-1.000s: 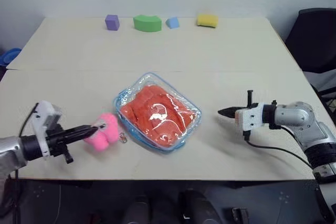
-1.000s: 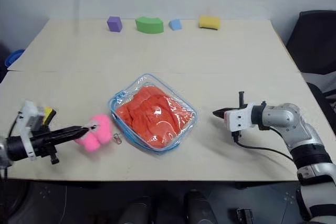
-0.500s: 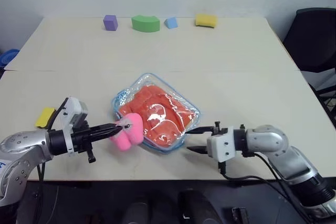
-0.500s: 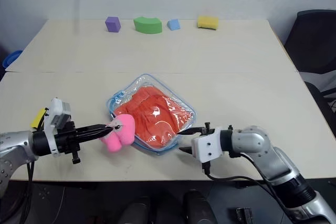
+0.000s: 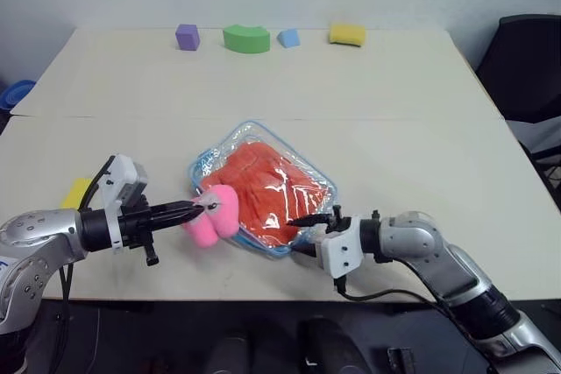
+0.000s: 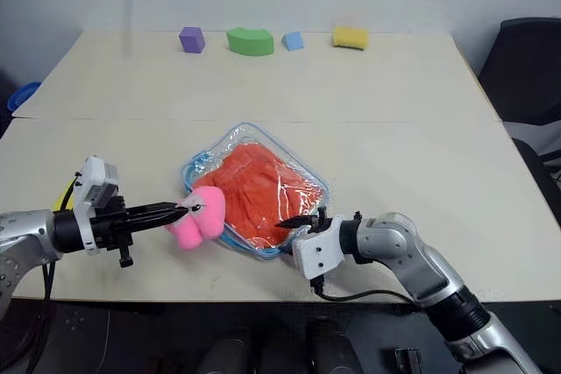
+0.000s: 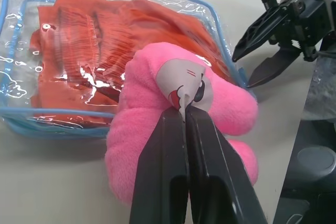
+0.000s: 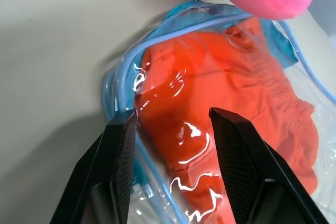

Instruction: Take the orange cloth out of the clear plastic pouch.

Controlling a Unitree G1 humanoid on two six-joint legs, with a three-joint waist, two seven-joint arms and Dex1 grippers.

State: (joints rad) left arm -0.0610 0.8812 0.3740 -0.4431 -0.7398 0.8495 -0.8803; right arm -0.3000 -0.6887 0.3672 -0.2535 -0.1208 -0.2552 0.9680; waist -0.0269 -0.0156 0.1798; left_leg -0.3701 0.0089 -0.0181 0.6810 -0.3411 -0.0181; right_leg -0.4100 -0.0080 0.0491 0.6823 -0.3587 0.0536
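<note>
Right pincer [image 6: 292, 233] level, agape, at pouch [image 6: 308, 183]

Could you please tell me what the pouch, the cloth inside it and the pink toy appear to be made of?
Pouch: looks like clear, glossy plastic film with light blue trim; it glints, and the contents show through.
Cloth: orange, apparently soft matte fabric, lying in many folds and wrinkles.
Pink toy: seemingly plush, with a fuzzy surface, and a smooth pale grey face patch pinched in the left pincer.
</note>
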